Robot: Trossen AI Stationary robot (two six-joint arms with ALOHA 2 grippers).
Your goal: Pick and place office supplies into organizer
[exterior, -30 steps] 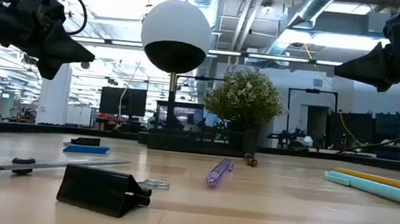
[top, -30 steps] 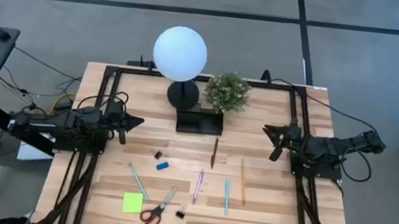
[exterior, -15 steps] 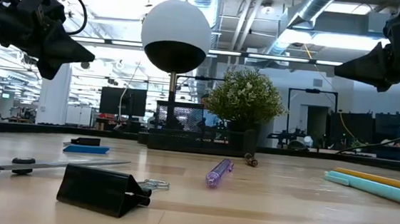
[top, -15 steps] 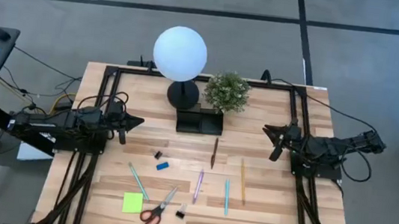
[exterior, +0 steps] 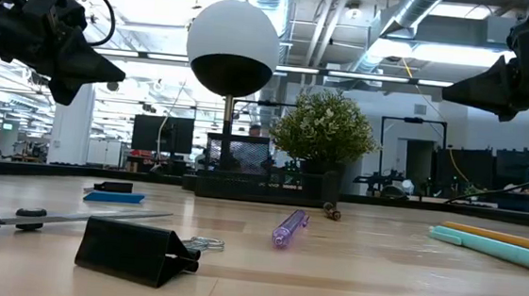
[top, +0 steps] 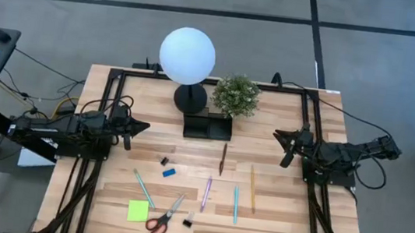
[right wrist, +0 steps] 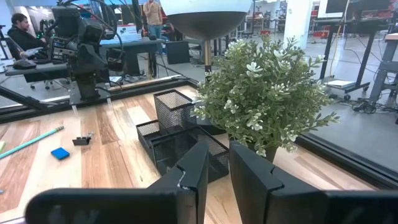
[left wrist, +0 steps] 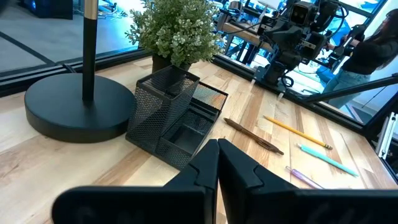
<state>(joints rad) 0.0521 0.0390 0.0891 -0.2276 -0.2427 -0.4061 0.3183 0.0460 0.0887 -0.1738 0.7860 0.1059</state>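
Two arms level, left hand (top: 142,125) shut, right hand (top: 277,135) ajar

We see the black mesh organizer (top: 207,124) upright near the worktop's far edge; pens (top: 207,192), scissors (top: 164,217), sticky pad (top: 137,210) lie toward the near edge.

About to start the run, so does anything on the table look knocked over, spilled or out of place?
Nothing stands out. The lamp, plant and organizer stand upright; pens, scissors and sticky pad lie flat.

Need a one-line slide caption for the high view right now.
Both arms wait at the table's sides, left gripper shut, right gripper empty; pens, scissors and sticky pad lie outside the organizer.
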